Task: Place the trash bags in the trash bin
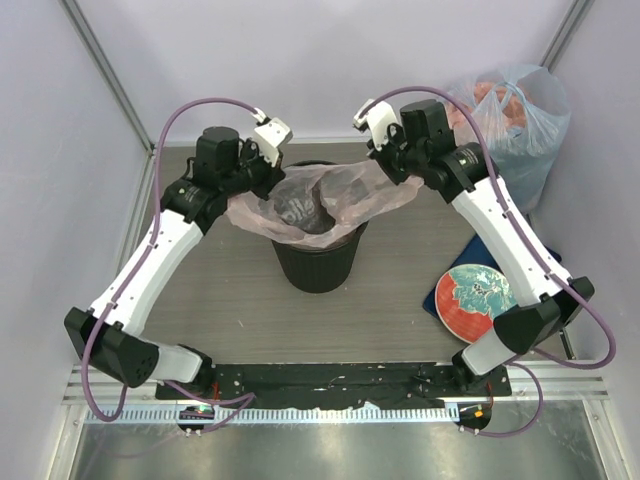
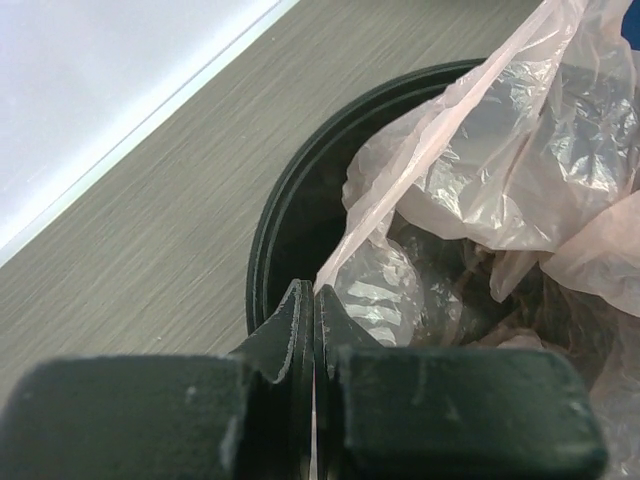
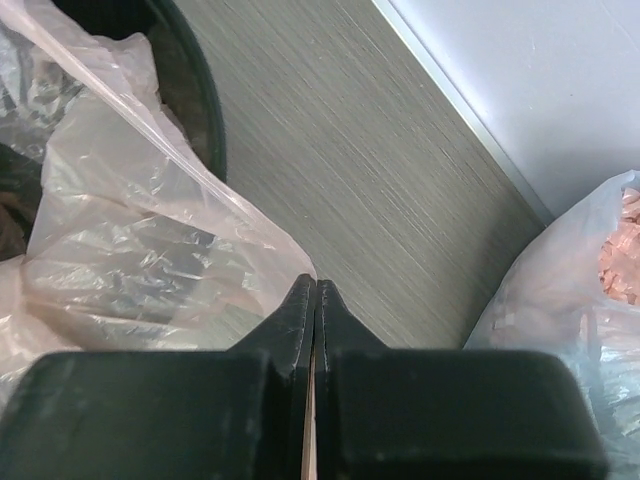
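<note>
**Bag spread over the bin mouth.** The pale pink trash bag [image 1: 330,200] lies stretched across the mouth of the black trash bin [image 1: 318,262], which stands on the table [image 1: 400,260]. The left pincer [image 2: 313,292], at the bin's left rim, and the right pincer [image 3: 314,285], just outside its right rim, are each clamped on a bag edge. The 2 opposed grips probably spread the film to line the bin. The bag's own folds hide how deep it sags inside. The right wrist view cuts off a fuller clear bag [image 1: 520,120] to the right of the bin.
</note>
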Available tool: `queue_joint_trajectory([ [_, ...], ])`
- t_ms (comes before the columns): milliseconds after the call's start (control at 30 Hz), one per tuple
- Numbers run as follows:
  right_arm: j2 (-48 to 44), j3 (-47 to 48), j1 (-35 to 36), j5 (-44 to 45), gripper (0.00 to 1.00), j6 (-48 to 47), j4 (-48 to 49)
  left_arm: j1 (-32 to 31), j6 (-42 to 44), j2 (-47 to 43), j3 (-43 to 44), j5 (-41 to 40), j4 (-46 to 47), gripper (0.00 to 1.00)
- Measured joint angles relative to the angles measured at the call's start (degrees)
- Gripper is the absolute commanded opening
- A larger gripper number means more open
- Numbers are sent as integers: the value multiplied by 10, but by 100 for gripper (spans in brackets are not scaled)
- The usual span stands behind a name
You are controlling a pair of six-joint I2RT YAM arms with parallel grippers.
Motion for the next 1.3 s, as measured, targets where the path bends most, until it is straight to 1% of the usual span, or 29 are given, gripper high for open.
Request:
queue_joint_trajectory([
  [133,24,10,-17,-18,1,0,18,1,-7,8,1,-23,17,2],
  [200,41,22,-24,-28,1,3,22,3,-8,14,5,-34,22,5],
  [233,51,30,-28,-33,1,3,25,4,-9,19,9,-40,26,8],
  [333,76,46,-38,-47,1,10,31,10,-9,34,18,-58,29,10],
  [433,88,47,-49,-59,1,15,28,17,-9,44,19,-76,28,10],
  [533,97,48,-60,-79,1,21,24,24,-12,56,19,-85,23,5],
  [667,107,47,-67,-109,1,31,13,33,-27,72,19,-86,10,1],
  [833,118,46,-74,-145,1,46,5,48,-55,88,19,-71,2,1],
  [933,118,31,-78,-164,1,58,5,54,-71,90,16,-63,2,2],
  [1100,118,-15,-85,-198,1,88,20,74,-115,90,1,-26,16,8],
  [1167,118,-28,-89,-207,2,101,15,88,-132,88,-10,-13,19,12],
  [1200,118,-30,-92,-213,5,108,15,94,-141,87,-15,-7,19,15],
  [1233,118,-31,-96,-221,8,117,15,100,-148,85,-22,0,21,23],
  [1300,116,-30,-103,-232,16,133,17,104,-159,78,-31,9,23,35],
])
